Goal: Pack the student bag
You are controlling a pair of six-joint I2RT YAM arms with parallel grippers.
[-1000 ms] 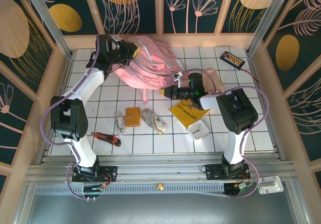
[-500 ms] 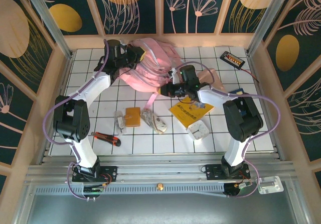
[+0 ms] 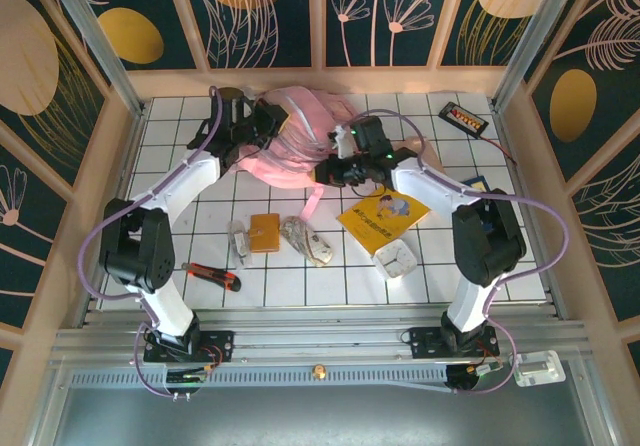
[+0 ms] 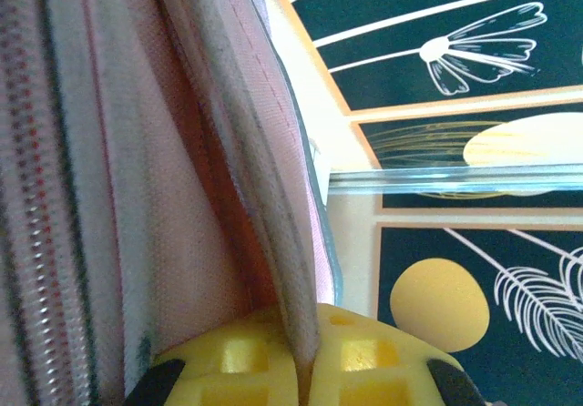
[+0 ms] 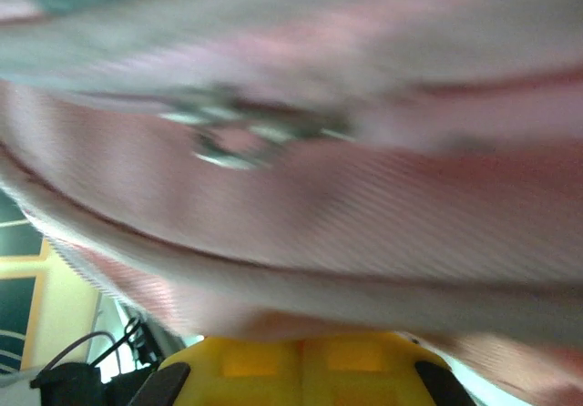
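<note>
Tabletop [image 3: 300,286] of white tiles with student bag [image 3: 300,131], dark floral walls [image 3: 400,11] around

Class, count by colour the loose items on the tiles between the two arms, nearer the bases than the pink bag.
Yellow: 1 (booklet)
Orange: 1 (pad)
White: 2 (box, small case)
Grey: 1 (bundle)
Red-and-black: 1 (cutter)
Total: 6

Even bright overhead light, soft shadows; rt wrist view motion-blurred, lt sharper.
</note>
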